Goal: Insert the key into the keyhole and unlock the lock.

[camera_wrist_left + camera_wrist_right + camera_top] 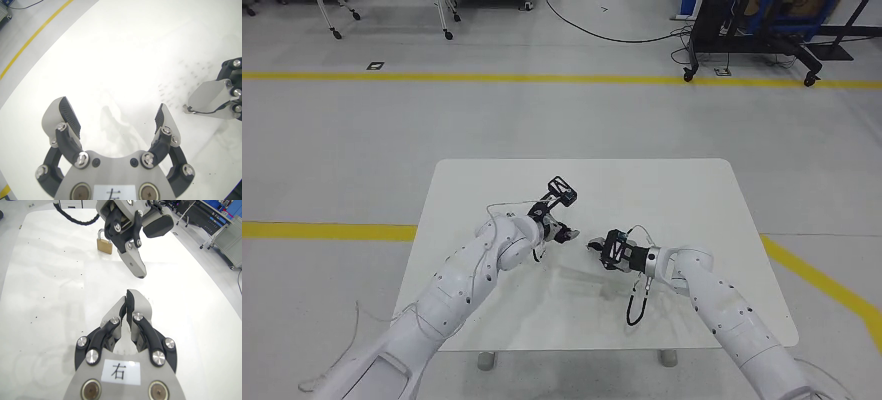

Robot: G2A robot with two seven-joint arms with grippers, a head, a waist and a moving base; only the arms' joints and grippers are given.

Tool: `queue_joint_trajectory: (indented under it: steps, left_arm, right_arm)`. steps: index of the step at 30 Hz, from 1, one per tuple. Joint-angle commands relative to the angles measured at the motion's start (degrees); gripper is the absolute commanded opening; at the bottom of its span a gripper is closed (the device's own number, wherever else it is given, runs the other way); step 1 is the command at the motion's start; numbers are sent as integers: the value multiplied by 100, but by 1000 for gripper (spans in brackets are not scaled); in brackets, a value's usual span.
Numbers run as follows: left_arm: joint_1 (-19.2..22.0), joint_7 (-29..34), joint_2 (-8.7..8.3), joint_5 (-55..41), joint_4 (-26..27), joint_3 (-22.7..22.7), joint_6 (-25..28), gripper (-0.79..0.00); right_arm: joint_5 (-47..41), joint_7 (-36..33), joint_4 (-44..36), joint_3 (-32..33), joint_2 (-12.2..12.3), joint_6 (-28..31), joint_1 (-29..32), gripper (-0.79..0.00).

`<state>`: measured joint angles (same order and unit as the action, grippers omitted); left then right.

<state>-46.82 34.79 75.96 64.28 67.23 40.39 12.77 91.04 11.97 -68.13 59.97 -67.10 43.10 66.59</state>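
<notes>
Over the white table the two arms meet nose to nose near its middle. The left gripper hangs tilted above the surface with its fingers spread wide, and there is nothing between the ribbed pads but bare tabletop. The right gripper sits just short of it, fingers pinched tight together. From the left wrist you can see a small silvery bit of the key poking out past those closed tips, with the thin dark edge of the rubber pads running back along the finger.

The brass padlock stands upright on the table, shackle uppermost, on the far side of the left gripper as seen from the right wrist. It is close beside that gripper's black linkage, which covers one side of the shackle, and it is not between the open fingers. I cannot tell whether the linkage touches it. From the pinched tips of the right gripper it stands a fair way off, with the nearer left finger hanging over the table in between.

Seen from above, the left gripper and the right gripper are near each other but apart. A yellow line runs across the floor beyond the table.
</notes>
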Motion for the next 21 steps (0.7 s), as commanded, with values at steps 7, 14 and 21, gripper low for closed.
queue_joint_trajectory:
  steps: [7,14,21]
  left_arm:
    - [273,-44,284,705,-706,-622,-74,0]
    - [416,-235,447,948,-1162,-765,-93,0]
    - [604,-466,285,542,-776,65,-26,0]
  right_arm:
    - [0,0,0,0,0,0,0,-785]
    - [0,0,0,0,0,0,0,-785]
    - [0,0,0,0,0,0,0,-785]
